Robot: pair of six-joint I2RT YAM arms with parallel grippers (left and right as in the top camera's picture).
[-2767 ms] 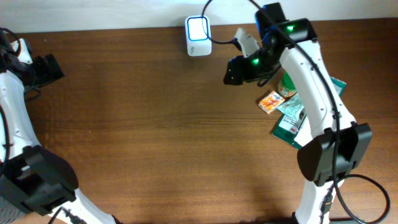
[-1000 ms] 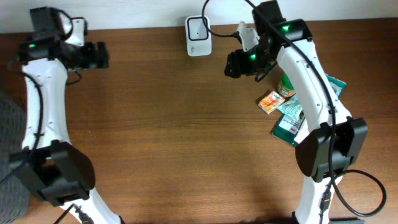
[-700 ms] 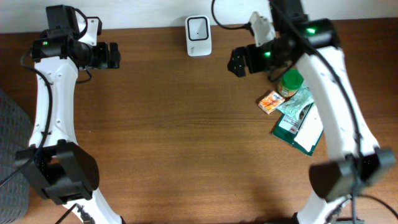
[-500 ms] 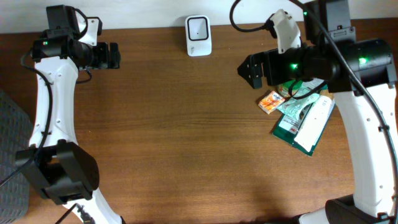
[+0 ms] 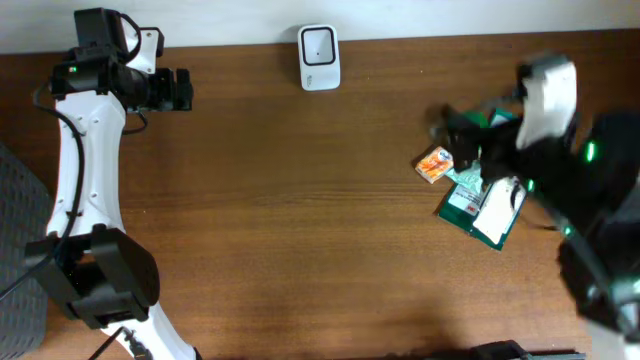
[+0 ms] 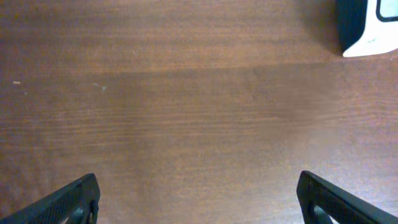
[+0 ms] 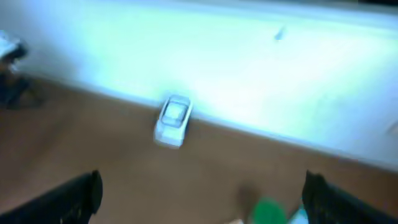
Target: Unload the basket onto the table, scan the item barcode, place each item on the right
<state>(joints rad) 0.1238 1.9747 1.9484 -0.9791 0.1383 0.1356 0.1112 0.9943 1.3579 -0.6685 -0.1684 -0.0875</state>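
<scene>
1. The orange packet (image 5: 435,163) is lying flat on the table (image 5: 300,220) toward its right side. The green pouch (image 5: 460,207) is lying at a slant just beside it on the right. Nothing is gripping either of them.
2. The scanner (image 5: 319,44) is standing at the table's back edge, about midway along, well apart from both items.
3. The right arm (image 5: 548,90) is hanging over the pouch and hiding part of it. It is smeared by motion in the overhead view.
4. The right gripper (image 7: 199,202) is showing its fingers spread wide in its own camera, with nothing between them. That camera is looking across the wood toward the scanner (image 7: 173,120) at the pale wall, and the picture is blurred.
5. The left gripper (image 5: 180,89) is hovering over the back left of the table, well apart from the scanner. Its jaws are standing wide and empty.
6. The left wrist camera is looking down on bare wood, with a corner of the scanner (image 6: 367,25) showing at the top right.
</scene>
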